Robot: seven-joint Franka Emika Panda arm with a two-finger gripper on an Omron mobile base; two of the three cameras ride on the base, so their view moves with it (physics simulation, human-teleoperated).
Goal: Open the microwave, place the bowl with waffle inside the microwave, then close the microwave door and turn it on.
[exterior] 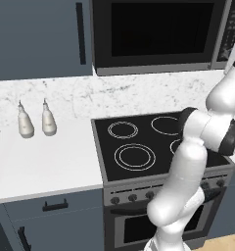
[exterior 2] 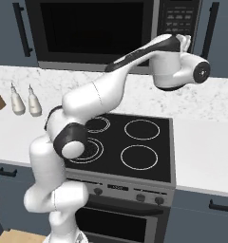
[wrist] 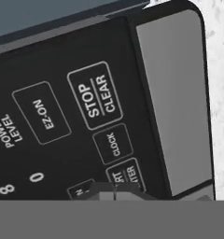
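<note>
**Pressing in at the keypad, door shut**

Reaching high over the black cooktop (exterior 2: 130, 147) and up to the microwave (exterior: 158, 37), right at its dark keypad strip (exterior 2: 181, 21). Hovering tight against the panel: STOP/CLEAR button (wrist: 97, 95) sitting dead centre in the hand view, EZ-ON button (wrist: 43, 113) beside it, CLOCK button (wrist: 114, 144) just beyond. Gripper (wrist: 115, 195) showing as two dark tips meeting edge to edge, pinched together with no gap and nothing between them, lying over the partly hidden START/ENTER button (wrist: 128, 175). Running close by: the silver-grey frame edge (wrist: 172, 102), then marbled wall. Sitting flush in its frame, the microwave door (exterior 2: 92, 31), black glass dark. Leaving open cooktop beneath the raised forearm, bare white counter (exterior 2: 206, 152) on one side, two small white bottles (exterior: 35, 120) standing close together on the other. Cannot tell where the bowl is.
</note>
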